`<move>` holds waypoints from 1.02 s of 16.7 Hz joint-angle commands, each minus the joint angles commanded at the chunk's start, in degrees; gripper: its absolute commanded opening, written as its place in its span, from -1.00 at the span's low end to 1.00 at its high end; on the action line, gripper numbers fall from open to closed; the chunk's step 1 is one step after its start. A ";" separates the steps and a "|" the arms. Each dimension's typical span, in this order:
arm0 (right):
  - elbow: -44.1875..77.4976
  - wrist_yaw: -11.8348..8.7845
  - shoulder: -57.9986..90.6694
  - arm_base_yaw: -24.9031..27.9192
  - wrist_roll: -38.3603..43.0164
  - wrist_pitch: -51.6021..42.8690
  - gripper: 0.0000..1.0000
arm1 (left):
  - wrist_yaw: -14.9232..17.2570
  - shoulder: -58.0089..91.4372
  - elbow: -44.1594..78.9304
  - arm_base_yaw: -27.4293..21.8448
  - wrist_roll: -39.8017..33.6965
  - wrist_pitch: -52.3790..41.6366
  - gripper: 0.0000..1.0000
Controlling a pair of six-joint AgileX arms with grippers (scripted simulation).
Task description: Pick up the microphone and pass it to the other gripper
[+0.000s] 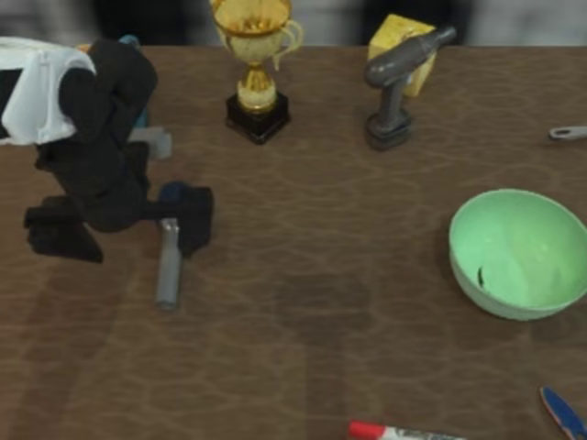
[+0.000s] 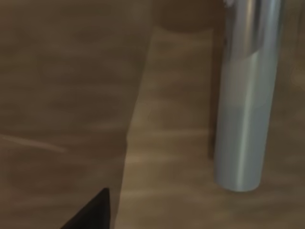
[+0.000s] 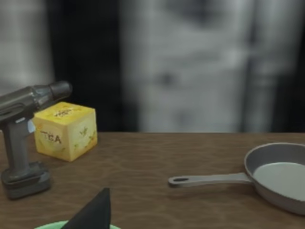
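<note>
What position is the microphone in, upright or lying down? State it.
Lying flat. In the top view the microphone stretches along the table, its head beneath the left gripper.

1. The left gripper (image 1: pixel 174 220) covered most of the microphone (image 1: pixel 169 266)'s dark head in the top view; whether its fingers gripped could not be told.
2. The left wrist view cut the microphone's handle off at the frame edge.
3. The marker (image 1: pixel 404 432), frying pan (image 3: pixel 267 176) and green bowl (image 3: pixel 57 225) were cropped by edges.

Trophy (image 1: pixel 256 78) stands left of drill (image 1: pixel 396 87); bowl (image 1: pixel 516 253) lies right.
</note>
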 joint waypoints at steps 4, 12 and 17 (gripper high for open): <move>0.00 0.00 0.00 0.00 0.00 0.00 1.00 | -0.01 6.23 -3.24 -0.51 -0.39 10.08 1.00; 0.00 0.00 0.00 0.00 0.00 0.00 1.00 | -0.01 11.71 -6.13 -0.94 -0.73 18.07 1.00; 0.00 0.00 0.00 0.00 0.00 0.00 1.00 | -0.01 11.71 -6.13 -0.94 -0.73 18.07 0.25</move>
